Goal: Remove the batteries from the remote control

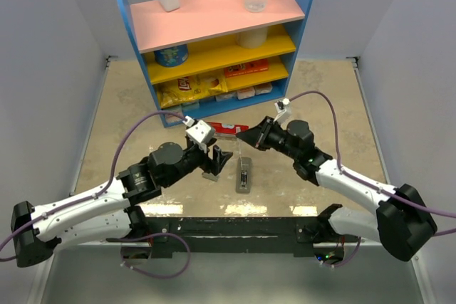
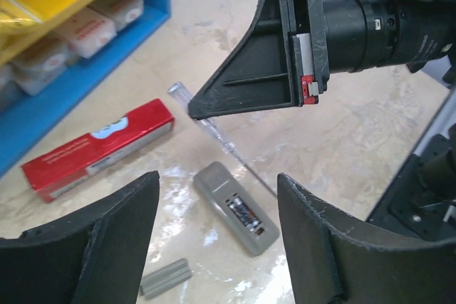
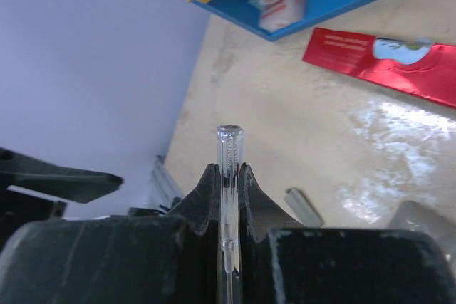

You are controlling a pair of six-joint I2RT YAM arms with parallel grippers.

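The remote control (image 1: 244, 176) lies flat on the table, back up, compartment open; it also shows in the left wrist view (image 2: 236, 208). Silvery batteries (image 2: 246, 212) sit inside the compartment. My left gripper (image 1: 218, 157) is open and empty, hovering above and left of the remote, its jaws wide apart in its own view (image 2: 217, 179). My right gripper (image 1: 250, 136) is shut on a thin clear-handled stick (image 3: 229, 153), whose metal shaft (image 2: 246, 164) points down over the remote without reaching the table. The right gripper (image 3: 229, 173) grips the stick near its top.
The grey battery cover (image 2: 165, 278) lies loose on the table left of the remote. A flat red box (image 1: 222, 128) lies behind the grippers, in front of the blue shelf (image 1: 214, 40) holding snacks and bottles. Grey walls close both sides.
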